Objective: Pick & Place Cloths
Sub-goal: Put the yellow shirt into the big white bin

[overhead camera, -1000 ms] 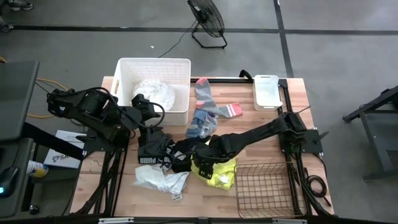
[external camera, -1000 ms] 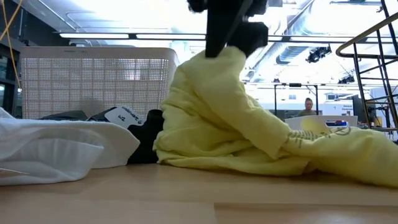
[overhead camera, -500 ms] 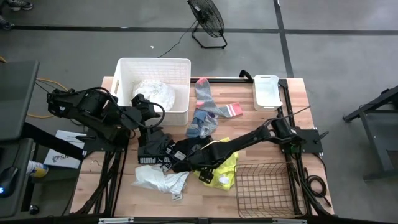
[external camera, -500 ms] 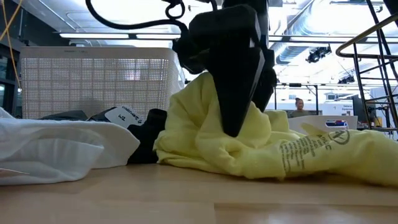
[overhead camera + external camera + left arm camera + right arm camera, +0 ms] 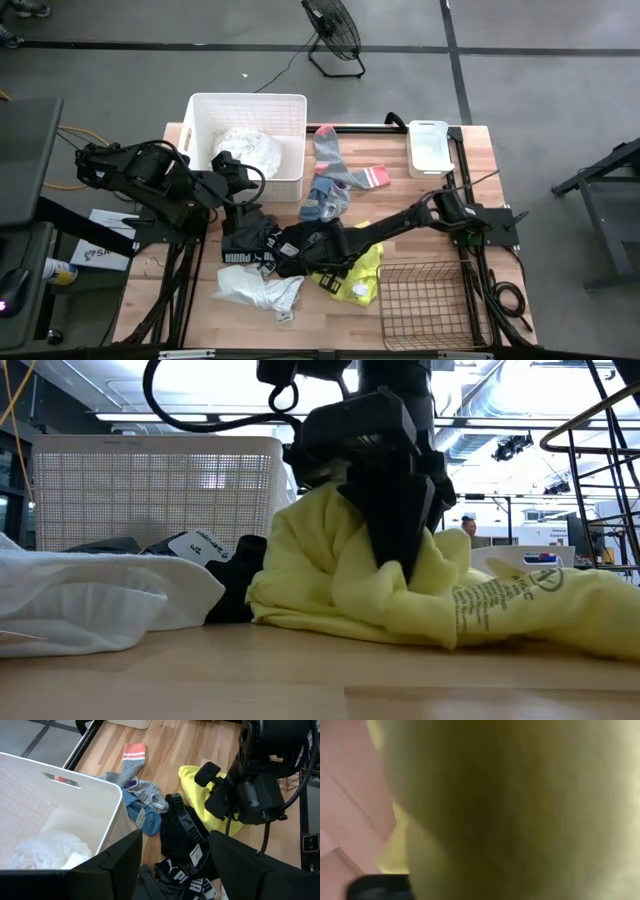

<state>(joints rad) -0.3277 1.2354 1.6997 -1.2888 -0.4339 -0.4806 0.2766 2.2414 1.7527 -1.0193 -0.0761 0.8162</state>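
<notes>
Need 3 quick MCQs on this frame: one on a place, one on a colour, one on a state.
1. Where is the wire basket?
A. the table's near right corner
B. inside the white tub
C. under the left arm

2. What colour is the cloth under the right gripper?
A. red
B. neon yellow
C. grey-blue

3. What is the right gripper doing?
A. parked over the basket
B. holding a sock in the air
C. down in the yellow cloth

Key: 1 A, the high view shows it at that corner. 2 B, the low view shows yellow fabric around the fingers. 3 C, its fingers are buried in the folds.
</notes>
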